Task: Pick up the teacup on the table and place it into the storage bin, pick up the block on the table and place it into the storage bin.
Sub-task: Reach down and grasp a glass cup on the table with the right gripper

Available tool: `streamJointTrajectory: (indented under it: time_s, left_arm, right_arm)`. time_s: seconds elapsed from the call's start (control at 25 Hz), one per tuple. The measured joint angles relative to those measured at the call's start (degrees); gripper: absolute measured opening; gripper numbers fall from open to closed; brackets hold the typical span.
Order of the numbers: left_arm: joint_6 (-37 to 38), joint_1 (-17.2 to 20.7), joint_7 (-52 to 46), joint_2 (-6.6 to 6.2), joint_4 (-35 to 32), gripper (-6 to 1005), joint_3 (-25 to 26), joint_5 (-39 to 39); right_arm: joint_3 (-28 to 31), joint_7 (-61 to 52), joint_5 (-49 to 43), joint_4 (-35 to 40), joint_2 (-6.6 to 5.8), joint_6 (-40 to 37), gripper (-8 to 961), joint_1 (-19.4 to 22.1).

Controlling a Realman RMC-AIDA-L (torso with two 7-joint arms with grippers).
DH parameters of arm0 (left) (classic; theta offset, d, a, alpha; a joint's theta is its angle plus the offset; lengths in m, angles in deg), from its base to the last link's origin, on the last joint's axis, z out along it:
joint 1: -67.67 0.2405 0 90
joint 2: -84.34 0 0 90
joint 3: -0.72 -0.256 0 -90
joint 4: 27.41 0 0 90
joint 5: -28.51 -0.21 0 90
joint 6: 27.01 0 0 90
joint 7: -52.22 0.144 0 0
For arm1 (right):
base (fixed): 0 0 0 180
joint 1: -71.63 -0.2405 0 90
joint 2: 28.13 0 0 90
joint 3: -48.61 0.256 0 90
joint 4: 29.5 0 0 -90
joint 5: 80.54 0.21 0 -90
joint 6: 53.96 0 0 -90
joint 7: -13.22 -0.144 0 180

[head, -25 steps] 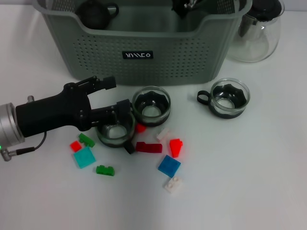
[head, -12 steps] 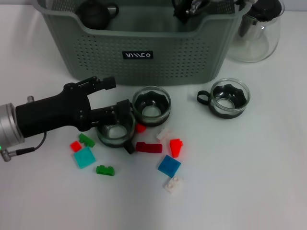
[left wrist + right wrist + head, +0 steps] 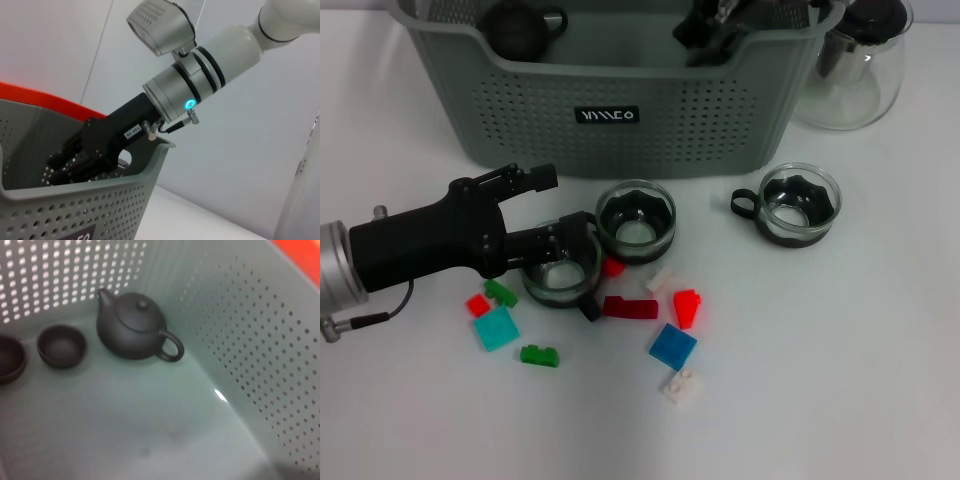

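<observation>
- The left gripper [image 3: 548, 207] is wide open, one finger over the rim of a glass teacup [image 3: 561, 272], holding nothing.
- The right gripper [image 3: 705, 25] is inside the storage bin [image 3: 620, 110] at 12 o'clock; its fingers cannot be judged.
- The red block [image 3: 686, 306] lies at 4 o'clock from the teacup.

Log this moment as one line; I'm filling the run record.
left gripper: open, above glass teacup on table | right gripper: inside storage bin | blocks: on table
</observation>
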Motion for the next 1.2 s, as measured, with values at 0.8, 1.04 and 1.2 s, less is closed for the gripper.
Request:
streamJointTrajectory:
  time_s: [0.8, 1.04, 1.2]
  left_arm:
    - [0.7, 0.6, 0.0, -0.44, 0.0, 859, 0.0, -0.4]
    - [0.8, 0.7, 0.0, -0.44, -0.1, 859, -0.1, -0.4]
    - [0.8, 0.7, 0.0, -0.43, -0.1, 859, -0.1, -0.2]
  right_arm:
    - [6.7, 4.6, 32.7, 55.9, -1.87, -32.1, 582, 21.5]
    - [15.2, 11.3, 48.4, 57.3, -4.8, -49.9, 618, 28.8]
    - [20.9, 13.2, 49.4, 57.4, -6.1, -59.0, 642, 32.4]
